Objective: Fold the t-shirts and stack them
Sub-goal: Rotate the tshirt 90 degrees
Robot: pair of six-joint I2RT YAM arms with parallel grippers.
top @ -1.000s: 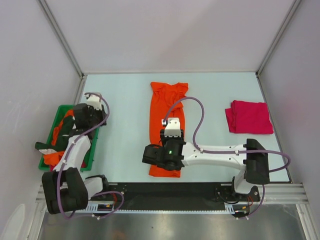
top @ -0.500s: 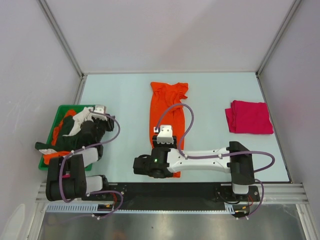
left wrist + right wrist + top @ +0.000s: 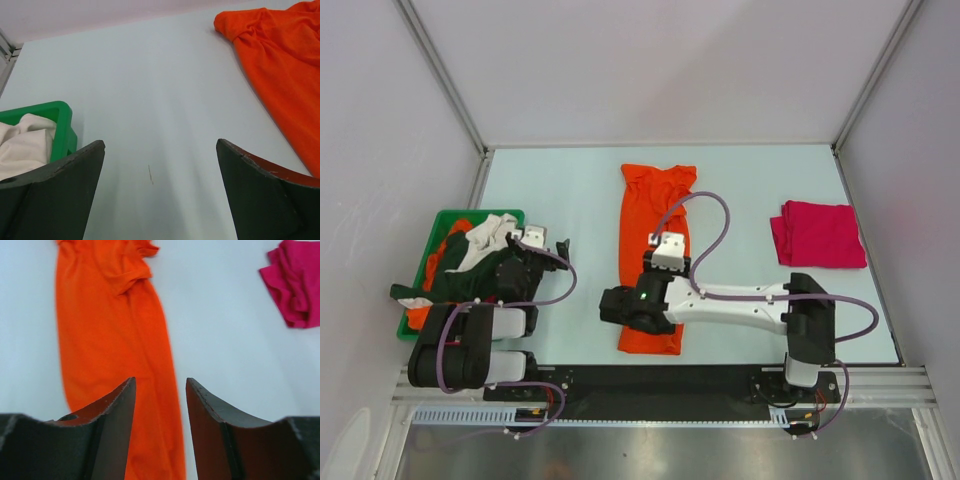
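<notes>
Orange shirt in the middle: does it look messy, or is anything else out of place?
Yes. The orange shirt lies as a long narrow strip, bunched and twisted at its far end, not flat. A dark green shirt hangs over the left rim of the bin. The magenta shirt looks folded, slightly uneven.

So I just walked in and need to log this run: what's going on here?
Two robot arms are working on folding t-shirts. The orange shirt lies mid-table as a long narrow strip. The right hand is over its near end, open and gripping nothing. The left hand is also open and empty, beside the bin, which holds a cream shirt and other unfolded ones. A magenta shirt lies folded at the right side.
</notes>
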